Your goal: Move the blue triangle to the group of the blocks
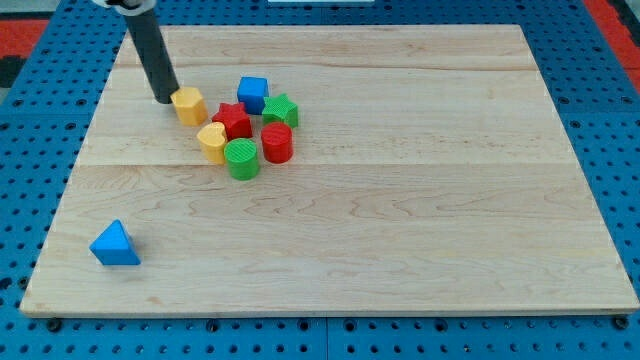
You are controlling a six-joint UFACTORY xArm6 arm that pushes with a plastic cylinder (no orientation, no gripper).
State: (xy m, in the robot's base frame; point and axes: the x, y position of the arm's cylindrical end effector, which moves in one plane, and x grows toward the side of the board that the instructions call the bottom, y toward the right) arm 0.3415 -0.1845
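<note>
Near the view's bottom left corner of the wooden bench, the blue triangle is seen lying alone, well apart from the other blocks. The group is gathered toward the view's upper left: a yellow hexagon, a blue cube, a red star, a green star, a yellow heart, a green cylinder and a red cylinder. My tip is set just beside the yellow hexagon, on its left, far from the triangle. No jawed end effector is fitted, only a plain rod, so nothing is held. The task is judged not yet begun: the triangle remains to be reached and pushed up to the group. No brand, label or writing can be read anywhere.
</note>
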